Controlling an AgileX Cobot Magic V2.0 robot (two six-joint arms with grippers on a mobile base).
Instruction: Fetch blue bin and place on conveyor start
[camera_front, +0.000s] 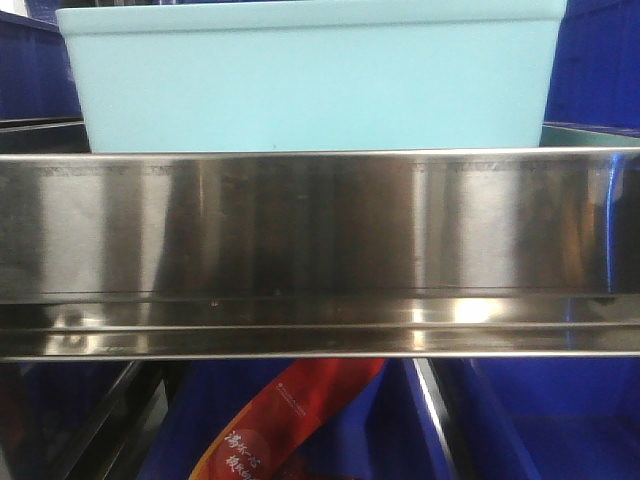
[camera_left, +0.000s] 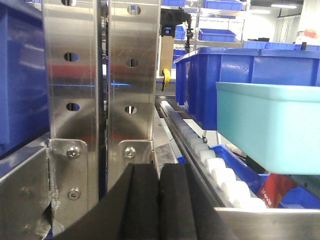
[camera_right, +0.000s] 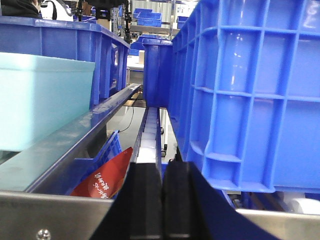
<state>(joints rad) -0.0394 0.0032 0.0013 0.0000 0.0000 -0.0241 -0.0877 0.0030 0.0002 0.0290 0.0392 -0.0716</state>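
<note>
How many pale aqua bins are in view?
1. The pale aqua bin stands on the steel shelf, top centre of the front view, between dark blue bins. A teal edge at right may be a second, mostly hidden.

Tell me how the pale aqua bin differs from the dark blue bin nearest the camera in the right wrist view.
Colour: the aqua bin is pale cyan, the dark blue bin saturated royal blue. Walls: the aqua bin's are smooth and plain; the dark blue bin's carry a grid of raised ribs. Side: the aqua bin lies left in that view, the dark blue bin right. Both are rectangular plastic tubs.
</note>
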